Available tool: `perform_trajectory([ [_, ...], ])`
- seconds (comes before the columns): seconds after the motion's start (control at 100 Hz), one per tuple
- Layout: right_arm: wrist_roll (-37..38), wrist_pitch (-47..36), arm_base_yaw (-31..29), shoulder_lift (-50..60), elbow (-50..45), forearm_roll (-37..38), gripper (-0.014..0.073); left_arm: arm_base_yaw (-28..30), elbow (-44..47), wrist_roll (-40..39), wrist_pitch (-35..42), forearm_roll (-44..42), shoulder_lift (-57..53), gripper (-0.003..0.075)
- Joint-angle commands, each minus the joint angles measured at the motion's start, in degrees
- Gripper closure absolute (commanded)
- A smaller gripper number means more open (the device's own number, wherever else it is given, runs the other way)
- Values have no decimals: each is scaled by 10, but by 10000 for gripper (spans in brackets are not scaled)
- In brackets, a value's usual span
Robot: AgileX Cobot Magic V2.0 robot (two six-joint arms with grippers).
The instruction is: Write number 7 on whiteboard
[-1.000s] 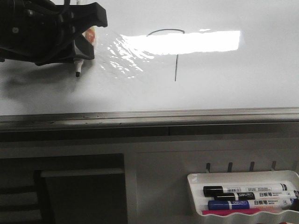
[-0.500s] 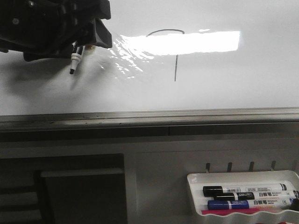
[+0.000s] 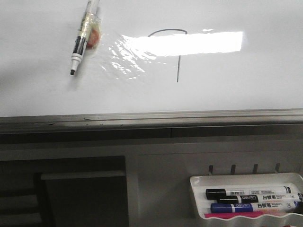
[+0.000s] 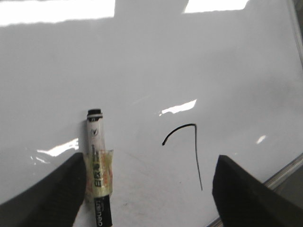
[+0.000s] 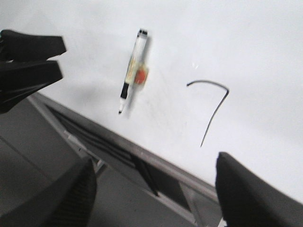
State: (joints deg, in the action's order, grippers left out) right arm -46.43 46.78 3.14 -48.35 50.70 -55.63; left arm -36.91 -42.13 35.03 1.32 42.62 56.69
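The front view showed no gripper at all, only the whiteboard [image 3: 42,94] with the number 7 [image 3: 176,52] near its middle and a taped marker [image 3: 84,35] lying loose at about 9 o'clock from it, tip toward the grey edge strip [image 3: 151,118], while a tray of markers [image 3: 246,201] sat well below at 5 o'clock. The left gripper [image 4: 147,189] appeared only in the two wrist views, jaws spread wide and empty, one finger just beside the marker [image 4: 98,172] and the figure [image 4: 189,151] between the fingers. The right gripper [image 5: 151,189], seen only by its own camera, likewise stood wide apart holding nothing, off the board's near edge, with bare white board all around the 7 [image 5: 213,106].
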Motion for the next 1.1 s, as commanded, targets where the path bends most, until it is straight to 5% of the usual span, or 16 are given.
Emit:
perform_trajectory([
  [0.0,-1,-60,-3,25,14,-40,248,1,-14,8,9,-16,-50,280],
  [0.09,-1,-81,-3,46,13,-41,447,1,-14,8,-5,-28,-92,404],
  [0.17,-1,-99,-3,63,4,-41,639,1,-14,8,-24,-39,-125,591],
  [0.24,-1,-126,-3,85,-17,-41,655,1,-9,8,-42,-45,-153,739],
  [0.41,-36,-195,-3,180,-110,-42,656,1,45,9,-57,-48,-229,741],
  [0.73,-42,-264,-3,417,-314,-42,657,-20,242,9,66,-48,-442,741],
  [1.09,-42,-267,-3,500,-382,-40,657,-22,293,6,71,-33,-556,741],
])
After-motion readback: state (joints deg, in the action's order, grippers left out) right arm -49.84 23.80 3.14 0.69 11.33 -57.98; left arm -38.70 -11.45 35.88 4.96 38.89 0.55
